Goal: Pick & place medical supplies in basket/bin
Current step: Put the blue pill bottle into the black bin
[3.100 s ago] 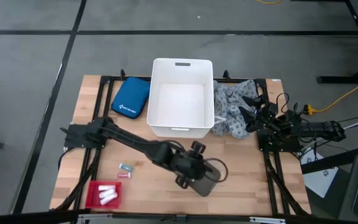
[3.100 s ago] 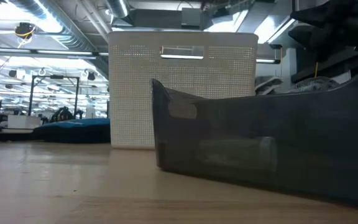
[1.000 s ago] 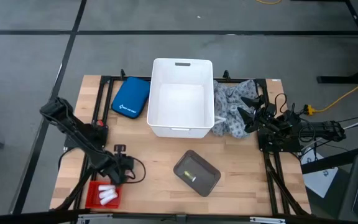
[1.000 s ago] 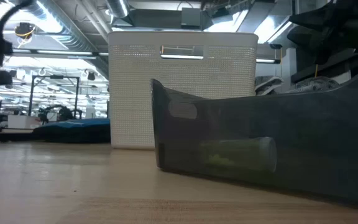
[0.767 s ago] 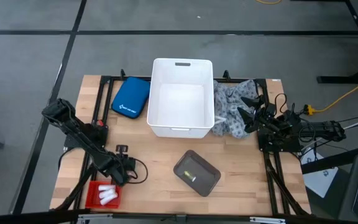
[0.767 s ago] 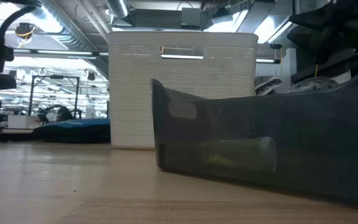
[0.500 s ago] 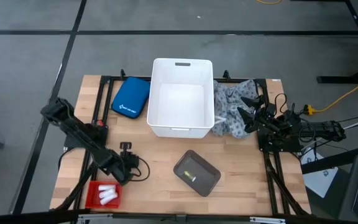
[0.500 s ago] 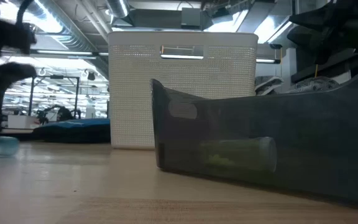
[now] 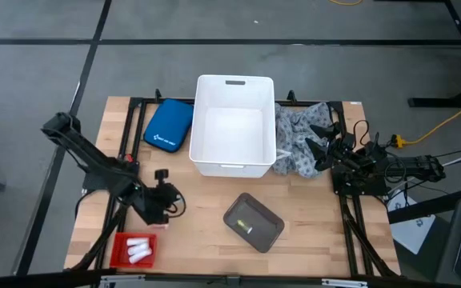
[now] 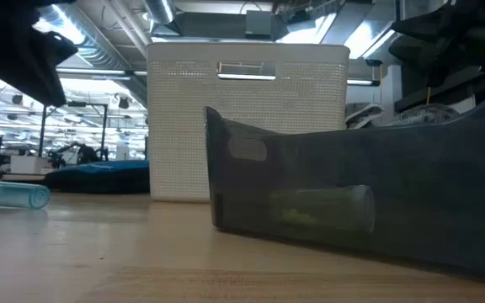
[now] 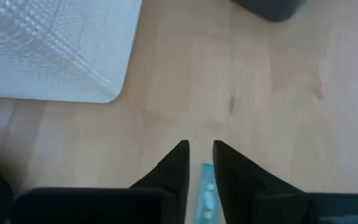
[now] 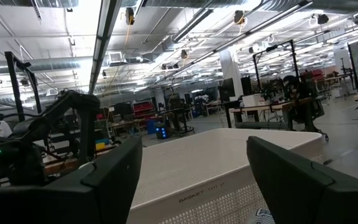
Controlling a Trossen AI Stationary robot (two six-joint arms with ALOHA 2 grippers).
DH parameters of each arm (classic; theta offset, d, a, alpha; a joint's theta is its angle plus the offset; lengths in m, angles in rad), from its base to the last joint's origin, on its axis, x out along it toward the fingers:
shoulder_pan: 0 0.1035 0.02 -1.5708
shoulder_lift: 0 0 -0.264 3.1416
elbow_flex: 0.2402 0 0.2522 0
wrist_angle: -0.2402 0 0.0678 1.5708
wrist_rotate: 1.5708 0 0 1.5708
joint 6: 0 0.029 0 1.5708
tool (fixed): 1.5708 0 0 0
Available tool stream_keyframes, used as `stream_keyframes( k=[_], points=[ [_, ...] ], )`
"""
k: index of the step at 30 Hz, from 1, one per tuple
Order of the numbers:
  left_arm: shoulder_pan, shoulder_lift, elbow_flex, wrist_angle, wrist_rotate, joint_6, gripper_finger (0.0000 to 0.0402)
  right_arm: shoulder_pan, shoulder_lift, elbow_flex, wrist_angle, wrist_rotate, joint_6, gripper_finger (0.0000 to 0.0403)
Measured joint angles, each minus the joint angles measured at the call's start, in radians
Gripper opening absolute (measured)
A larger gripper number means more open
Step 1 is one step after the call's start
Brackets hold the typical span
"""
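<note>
My left gripper (image 9: 163, 206) hangs over the table's near left part, between the red tray (image 9: 120, 240) holding white rolls (image 9: 137, 250) and the grey tray (image 9: 232, 210). In the left wrist view it (image 11: 201, 146) is slightly open above a pale teal packet (image 11: 206, 190). A second pale packet (image 10: 11, 195) lies flat on the table below it. The white bin (image 9: 232, 78) stands at the far middle. The patterned cloth (image 9: 298, 148) lies heaped against the bin's right wall. My right gripper (image 9: 320, 142) waits open over the cloth (image 12: 194, 180). My left gripper is above the pale teal packet (image 11: 205, 171) with its two fingers, which point down from above. The packet runs along the gap between the fingers and lies beyond their tips. It lies on the table.
A blue zip pouch (image 9: 169, 126) lies left of the bin. The grey tray holds a yellow-green packet (image 9: 250, 228) and fills the low view's right side (image 10: 352, 210). Bare wood shows between the trays and the bin (image 11: 48, 56).
My left gripper moved from over the grey tray across to beside the red tray, and has come down. Both pale packets stay lying on the table below the gripper.
</note>
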Motion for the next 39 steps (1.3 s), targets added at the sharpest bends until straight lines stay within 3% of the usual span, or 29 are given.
stream_keyframes(
  k=[10,16,29,39],
  points=[
    [0.082,0.158,0.000,0.008,0.166,0.108,0.0191,0.000,0.000,0.000,0.000,0.001,0.000,0.0292],
    [0.110,0.218,0.000,0.057,0.306,0.110,0.0228,0.000,0.000,0.000,0.000,0.003,-0.002,0.0292],
    [0.185,0.355,0.003,0.067,0.341,0.142,0.0217,0.000,0.000,0.000,0.000,0.003,-0.001,0.0292],
    [0.216,0.391,0.002,0.113,0.418,0.205,0.0127,0.000,0.000,0.000,0.000,0.002,-0.001,0.0292]
  ],
)
